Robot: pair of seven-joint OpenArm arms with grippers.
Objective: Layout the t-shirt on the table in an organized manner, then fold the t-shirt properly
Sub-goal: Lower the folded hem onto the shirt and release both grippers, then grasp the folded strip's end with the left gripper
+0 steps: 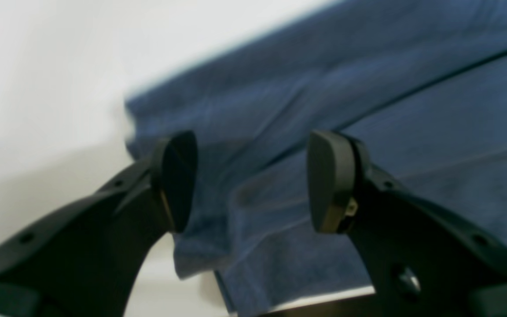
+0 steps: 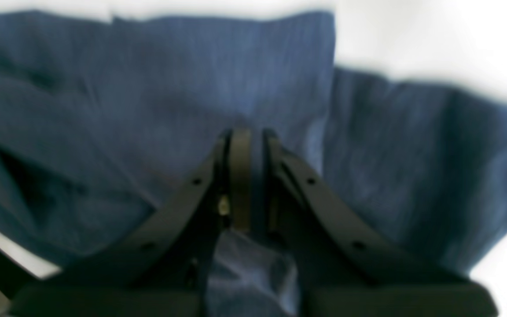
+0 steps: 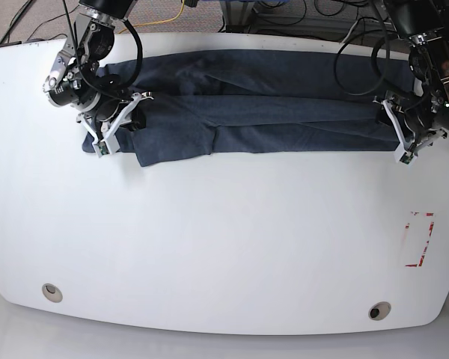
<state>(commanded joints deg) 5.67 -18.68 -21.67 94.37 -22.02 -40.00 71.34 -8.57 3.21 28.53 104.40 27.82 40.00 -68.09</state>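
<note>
Your t-shirt (image 3: 254, 112) lies as a long folded band across the far part of the table (image 3: 209, 247), reaching nearly from the left edge to the right edge. From the base view you cannot judge the grips; the wrist views settle them. The right gripper (image 2: 247, 176), at the band's left end, has its jaws pinched narrow on a fold of the cloth. The left gripper (image 1: 251, 180), at the right end, hangs with its jaws wide apart above a hemmed corner, holding nothing. Both arms reach in from the far side, wrists bent down. The near half of the table gives you wide white room, with a red-taped rectangle (image 3: 419, 239) near right and two grey grommets (image 3: 52, 290) along the near edge.
</note>
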